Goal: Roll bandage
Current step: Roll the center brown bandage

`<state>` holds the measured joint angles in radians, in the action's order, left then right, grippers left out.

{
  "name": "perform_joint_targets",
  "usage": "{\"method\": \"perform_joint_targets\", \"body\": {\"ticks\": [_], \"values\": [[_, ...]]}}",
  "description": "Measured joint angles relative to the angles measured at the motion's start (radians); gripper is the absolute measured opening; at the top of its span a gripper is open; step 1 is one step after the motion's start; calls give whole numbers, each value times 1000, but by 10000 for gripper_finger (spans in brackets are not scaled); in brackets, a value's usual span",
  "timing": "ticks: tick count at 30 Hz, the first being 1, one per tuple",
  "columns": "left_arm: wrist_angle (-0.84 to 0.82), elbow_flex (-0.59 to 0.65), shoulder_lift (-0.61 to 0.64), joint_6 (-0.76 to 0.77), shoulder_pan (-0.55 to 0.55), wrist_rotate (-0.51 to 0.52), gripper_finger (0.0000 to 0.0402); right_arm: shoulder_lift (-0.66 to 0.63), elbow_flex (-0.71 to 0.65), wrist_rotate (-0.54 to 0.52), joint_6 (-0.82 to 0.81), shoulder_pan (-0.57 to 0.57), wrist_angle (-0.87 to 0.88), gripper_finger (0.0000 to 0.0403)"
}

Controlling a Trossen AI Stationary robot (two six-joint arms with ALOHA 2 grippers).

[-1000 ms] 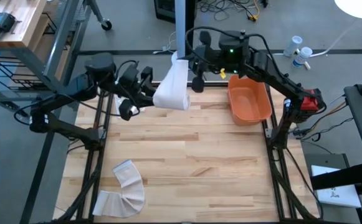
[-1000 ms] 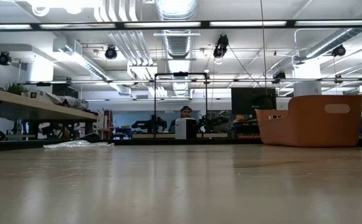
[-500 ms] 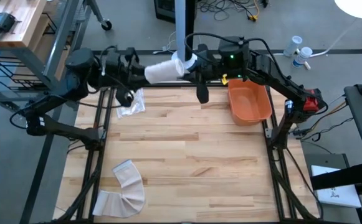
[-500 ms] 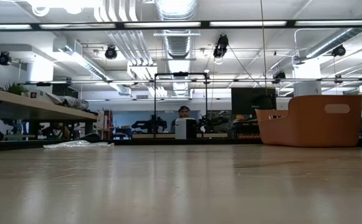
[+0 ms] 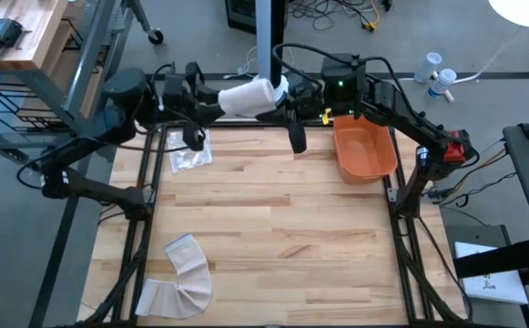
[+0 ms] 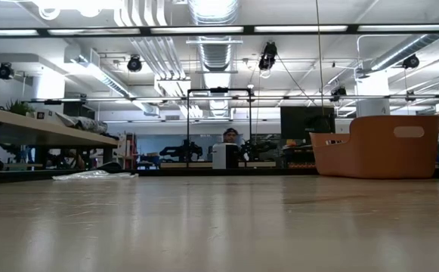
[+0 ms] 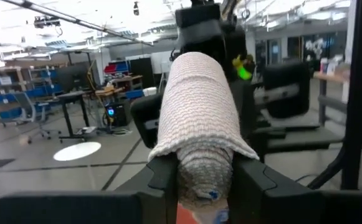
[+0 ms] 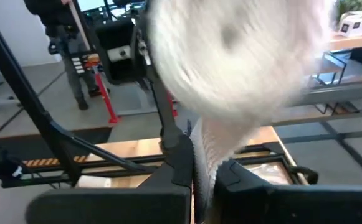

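Observation:
A white bandage roll (image 5: 249, 96) hangs level in the air above the table's far edge, between my two grippers. My left gripper (image 5: 218, 98) comes from the left and is shut on the roll's left end. My right gripper (image 5: 283, 91) comes from the right and is shut on a loose strip of the bandage at the roll's other end. In the left wrist view the roll (image 7: 196, 118) runs away from the fingers toward the right gripper. A second, unrolled bandage (image 5: 180, 275) lies flat near the table's near left corner. My left gripper pinches the roll's end (image 7: 197, 163) between its two fingers (image 7: 162, 177), one on each side. The fingers come level from the table's left and lie along the roll. The roll is lifted clear and sticks out level beyond the fingertips. My right gripper pinches a thin strip of bandage (image 8: 207, 140) between its shut fingers (image 8: 182, 165). They come about level from the table's right. The strip leads up to the roll's blurred end (image 8: 230, 53) just in front of them. How many layers it has I cannot tell.
An orange bin (image 5: 365, 146) stands at the table's far right, also seen in the low view (image 6: 378, 147). A clear plastic wrapper (image 5: 189, 151) lies at the far left. A person stands in the room behind the table.
My left gripper has gone up and toward the table's far edge, rolling its wrist. The roll, which hung slanting down over the table on a strip from the right gripper, now lies level between the grippers. My right gripper has also rolled about its own line.

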<state>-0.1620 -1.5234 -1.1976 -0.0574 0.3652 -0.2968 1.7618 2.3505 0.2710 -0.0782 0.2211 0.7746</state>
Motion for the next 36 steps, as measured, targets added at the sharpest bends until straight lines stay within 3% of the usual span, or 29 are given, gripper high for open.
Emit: {"method": "perform_joint_targets", "body": {"ticks": [9,15,36], "values": [[-4,0,-17,-265,-1,-12,86,-6,-1,120,-166,13,24,2],[-8,-17,-12,-275,0,-115,86,-14,-1,140,-196,19,107,2],[-24,-15,-52,-418,2,-74,86,-15,-1,175,-403,24,61,10]]}}
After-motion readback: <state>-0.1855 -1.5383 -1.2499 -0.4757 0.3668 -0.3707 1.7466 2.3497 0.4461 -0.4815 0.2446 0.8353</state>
